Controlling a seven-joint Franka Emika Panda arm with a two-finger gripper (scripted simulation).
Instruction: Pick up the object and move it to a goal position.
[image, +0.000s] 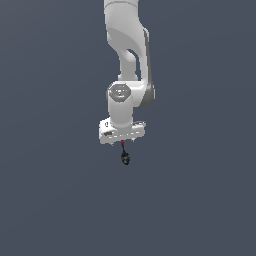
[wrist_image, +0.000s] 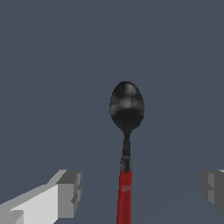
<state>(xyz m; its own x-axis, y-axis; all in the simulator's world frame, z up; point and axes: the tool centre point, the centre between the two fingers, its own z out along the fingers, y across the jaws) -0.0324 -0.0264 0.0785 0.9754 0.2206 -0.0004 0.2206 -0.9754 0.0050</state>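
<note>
We see the object (wrist_image: 126, 107), a black spoon-like bowl on a red stem, lying between our gripper's (wrist_image: 142, 192) spread fingers (wrist_image: 70, 192), touching neither. From outside, the object (image: 125, 158) lies just beyond the gripper (image: 122, 137).

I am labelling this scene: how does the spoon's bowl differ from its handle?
The bowl is black and glossy; the handle is red and matte. The bowl is a wide oval; the handle is a thin straight bar. The handle runs between the open gripper fingers; the bowl lies beyond them. Both belong to one spoon.
</note>
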